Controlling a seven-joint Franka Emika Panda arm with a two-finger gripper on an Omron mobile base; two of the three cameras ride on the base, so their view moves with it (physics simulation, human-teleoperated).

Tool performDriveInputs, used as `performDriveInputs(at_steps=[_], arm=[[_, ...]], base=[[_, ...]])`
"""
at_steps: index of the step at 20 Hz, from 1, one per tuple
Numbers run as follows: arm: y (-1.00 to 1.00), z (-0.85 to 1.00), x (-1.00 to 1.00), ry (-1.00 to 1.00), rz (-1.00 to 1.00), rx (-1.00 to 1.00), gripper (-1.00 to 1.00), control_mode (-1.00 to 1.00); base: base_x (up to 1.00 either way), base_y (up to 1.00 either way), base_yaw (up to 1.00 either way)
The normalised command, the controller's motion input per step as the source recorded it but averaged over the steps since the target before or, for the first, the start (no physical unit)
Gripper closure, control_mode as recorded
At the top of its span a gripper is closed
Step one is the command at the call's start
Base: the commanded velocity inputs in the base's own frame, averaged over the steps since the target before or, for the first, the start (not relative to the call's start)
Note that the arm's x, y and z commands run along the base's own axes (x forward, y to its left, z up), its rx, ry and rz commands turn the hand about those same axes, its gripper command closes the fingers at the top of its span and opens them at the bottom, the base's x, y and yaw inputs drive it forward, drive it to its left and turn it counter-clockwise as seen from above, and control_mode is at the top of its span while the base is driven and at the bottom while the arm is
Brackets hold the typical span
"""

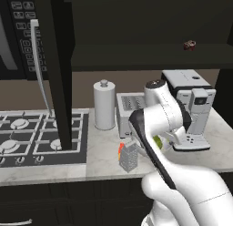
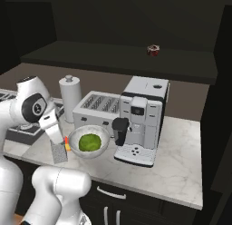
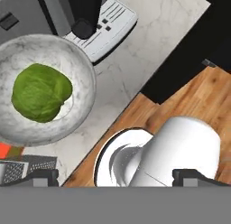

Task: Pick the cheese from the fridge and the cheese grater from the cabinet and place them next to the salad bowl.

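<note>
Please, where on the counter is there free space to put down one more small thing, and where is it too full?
Bare marble lies right of the coffee machine, up to the dark wall, and along the front edge there. A narrower strip lies between the stove and the paper towel roll. It is crowded around the salad bowl, where the cheese grater, cheese and toaster stand close.

Toaster (image 2: 96,108), coffee mach. (image 2: 143,124), paper-towel roll (image 1: 104,105), stove (image 1: 27,134)

Glossy white rounded arm (image 1: 169,112), dark joints
</note>
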Motion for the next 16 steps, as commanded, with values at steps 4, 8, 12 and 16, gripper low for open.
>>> performDriveInputs(at_steps=[4, 8, 12, 16], arm=[[-1.00, 0.05, 0.04, 0.01, 0.18, -0.02, -1.00, -1.00], [-1.00, -0.04, -0.01, 0.00, 0.15, 0.00, -1.00, -1.00], [-0.87, -0.23, -0.09, 0.02, 0.04, 0.00, -1.00, -1.00], [-0.94, -0.02, -0.41, -0.06, 0.03, 0.02, -1.00, -1.00]], base=[[0.00, 0.00, 0.00], [0.00, 0.00, 0.00], [0.00, 0.00, 0.00], [0.00, 0.00, 0.00]])
